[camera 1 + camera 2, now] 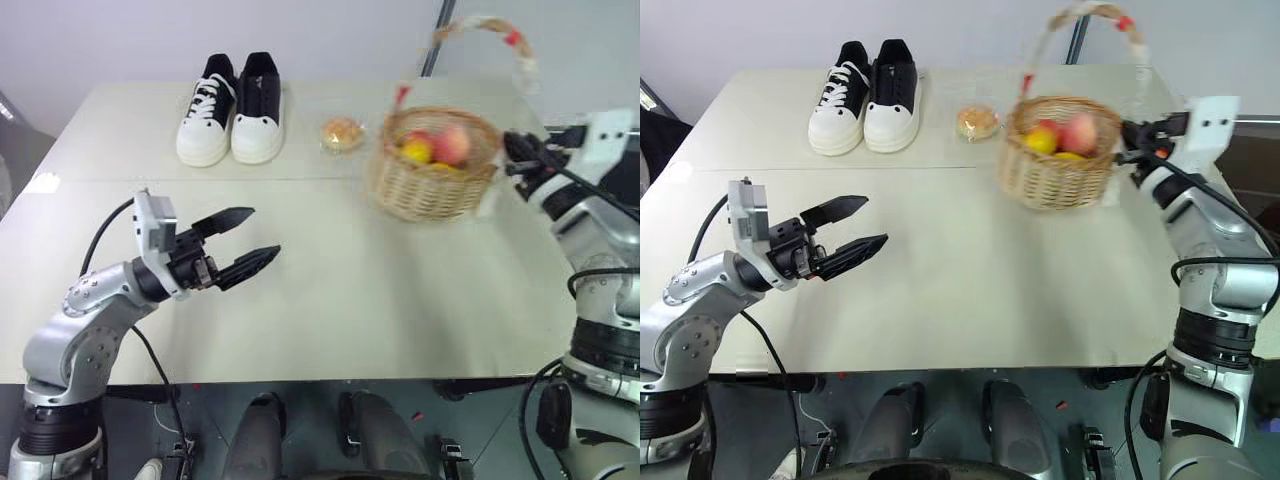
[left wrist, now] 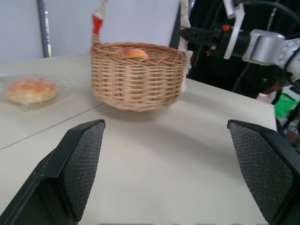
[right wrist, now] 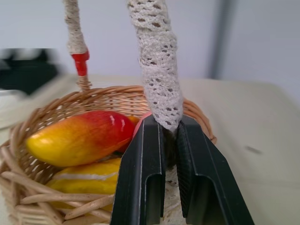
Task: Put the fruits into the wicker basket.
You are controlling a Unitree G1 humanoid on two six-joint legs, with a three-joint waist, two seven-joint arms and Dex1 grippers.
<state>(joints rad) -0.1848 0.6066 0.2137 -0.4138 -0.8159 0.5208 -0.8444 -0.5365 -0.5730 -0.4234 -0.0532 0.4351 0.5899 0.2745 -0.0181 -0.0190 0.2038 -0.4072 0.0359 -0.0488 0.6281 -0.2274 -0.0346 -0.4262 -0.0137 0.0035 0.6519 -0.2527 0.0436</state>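
The right claw point(image 3: 169, 140) is clamped on the lace-wrapped handle of the wicker basket point(image 1: 1058, 165), which is lifted off the bench point(image 1: 970, 260) with the fruits point(image 1: 1065, 135) inside. The left claw point(image 1: 855, 228) hovers with fingers apart.

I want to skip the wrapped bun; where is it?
The wrapped bun lies at the table's far side, between the sneakers and the wicker basket.

One wicker basket point(image 1: 1060, 165), two shoes point(image 1: 866, 95), one wrapped pastry point(image 1: 978, 122), two tools point(image 1: 845, 235).
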